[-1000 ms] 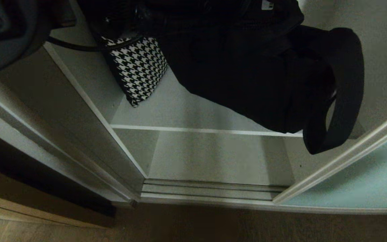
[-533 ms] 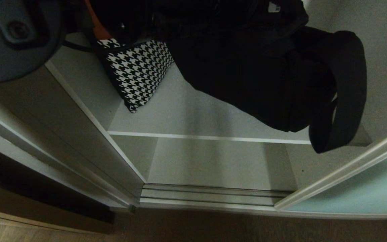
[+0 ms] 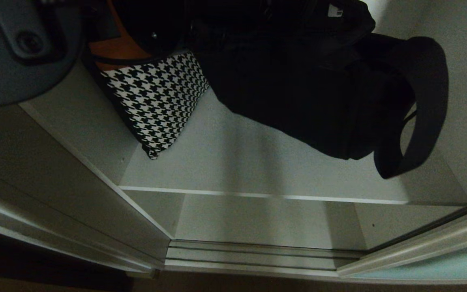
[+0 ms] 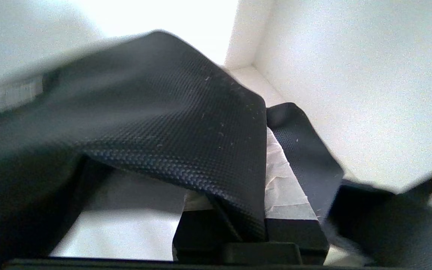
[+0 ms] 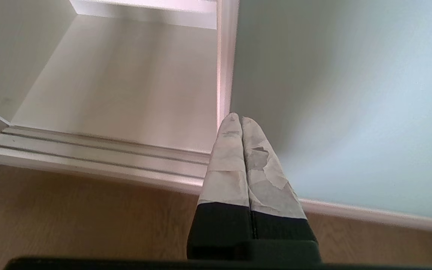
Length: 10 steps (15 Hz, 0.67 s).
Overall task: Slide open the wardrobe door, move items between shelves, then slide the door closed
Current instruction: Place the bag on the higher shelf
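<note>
Carrying is the step in hand: with the sliding wardrobe door (image 3: 440, 265) at five o'clock already slid aside, the left hand (image 4: 251, 225) is clamped on a fold of the floppy black bag (image 3: 298, 89), which hangs at twelve o'clock above the shelf (image 3: 258, 162). Next comes lowering it onto a shelf and letting go. The right hand (image 5: 241, 123) idles, pressed closed, low by the door. Farther in at eleven o'clock leans a houndstooth bag (image 3: 156, 105).

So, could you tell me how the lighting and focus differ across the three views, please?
Head view: dim, so the black bag is nearly featureless, and shadow bands cross the shelf. Left wrist view: the wardrobe's back wall is blown out white and the fabric blurs at the near edge. Right wrist view: evenly lit, with the right gripper sharp.
</note>
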{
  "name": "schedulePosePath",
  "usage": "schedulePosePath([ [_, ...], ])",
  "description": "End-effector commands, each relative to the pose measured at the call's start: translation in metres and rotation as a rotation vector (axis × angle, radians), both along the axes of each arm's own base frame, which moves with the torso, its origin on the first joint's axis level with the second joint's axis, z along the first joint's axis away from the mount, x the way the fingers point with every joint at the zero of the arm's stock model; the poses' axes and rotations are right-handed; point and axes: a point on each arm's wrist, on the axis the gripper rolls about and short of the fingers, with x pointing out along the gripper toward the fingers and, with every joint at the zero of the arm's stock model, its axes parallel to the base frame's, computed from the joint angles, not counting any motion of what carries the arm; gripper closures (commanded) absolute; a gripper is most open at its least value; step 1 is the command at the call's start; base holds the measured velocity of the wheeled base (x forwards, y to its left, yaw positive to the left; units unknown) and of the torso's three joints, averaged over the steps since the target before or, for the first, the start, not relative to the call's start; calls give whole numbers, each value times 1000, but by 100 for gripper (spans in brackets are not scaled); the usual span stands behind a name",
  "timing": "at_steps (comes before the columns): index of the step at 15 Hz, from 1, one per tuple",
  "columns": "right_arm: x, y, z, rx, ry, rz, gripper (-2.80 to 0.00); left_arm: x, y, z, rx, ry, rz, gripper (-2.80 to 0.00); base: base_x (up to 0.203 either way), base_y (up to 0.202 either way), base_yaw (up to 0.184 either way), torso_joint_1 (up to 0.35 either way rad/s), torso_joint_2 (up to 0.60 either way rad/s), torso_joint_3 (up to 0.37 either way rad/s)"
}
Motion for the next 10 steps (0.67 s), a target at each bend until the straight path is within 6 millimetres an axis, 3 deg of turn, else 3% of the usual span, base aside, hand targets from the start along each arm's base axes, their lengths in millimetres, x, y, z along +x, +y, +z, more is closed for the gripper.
schedulePosePath([
  [1,0,0,0,0,-1,1,0,1,2,1,-7,0,6,0,104,0,2,1,9,6],
  [4,0,0,0,0,-1,1,0,18,10,5,-39,-46,67,0,0,0,0,0,0,0],
  [10,0,0,0,0,-1,1,0,77,33,-2,-135,-102,243,0,0,0,0,0,0,0],
])
